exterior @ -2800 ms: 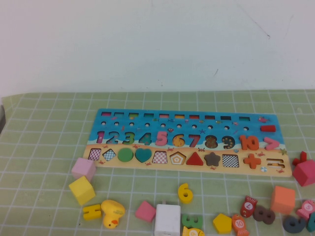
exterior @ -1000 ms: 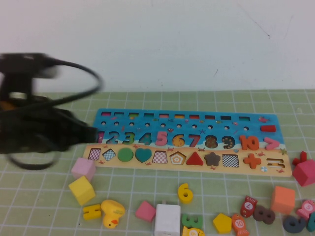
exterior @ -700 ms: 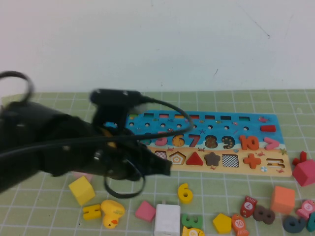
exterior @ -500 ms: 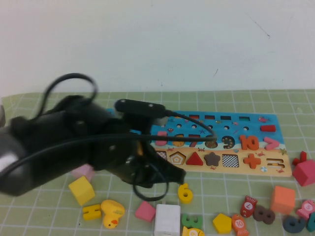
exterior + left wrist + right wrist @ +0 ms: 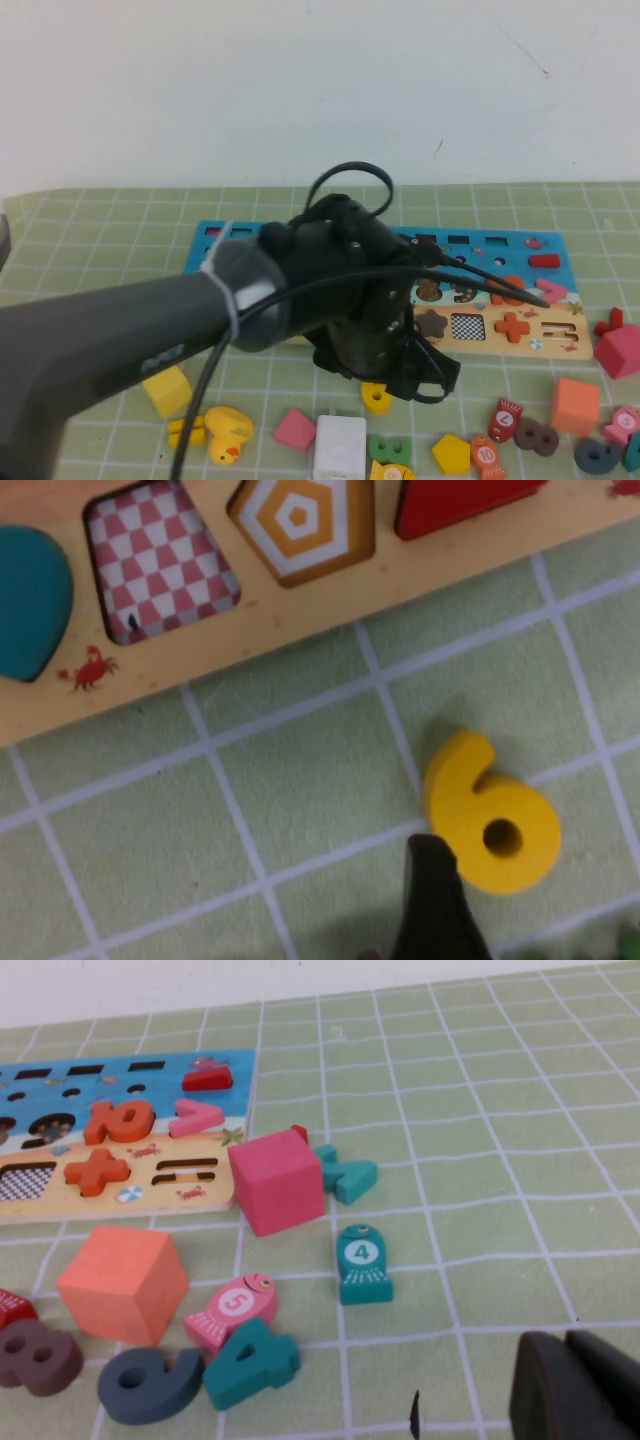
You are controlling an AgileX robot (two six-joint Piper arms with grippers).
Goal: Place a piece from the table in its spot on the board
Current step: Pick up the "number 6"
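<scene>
I have the left gripper over the small bright yellow wooden numeral "6", which lies flat on the light green grid-lined table, just in front of the long blue-and-tan wooden puzzle board. One dark fingertip sits just beside the numeral; nothing is held, but I cannot tell how wide the jaws stand. My guess: I am lined up for the pickup. The right gripper is parked well above the table, well off to the side; it is shut on nothing.
</scene>
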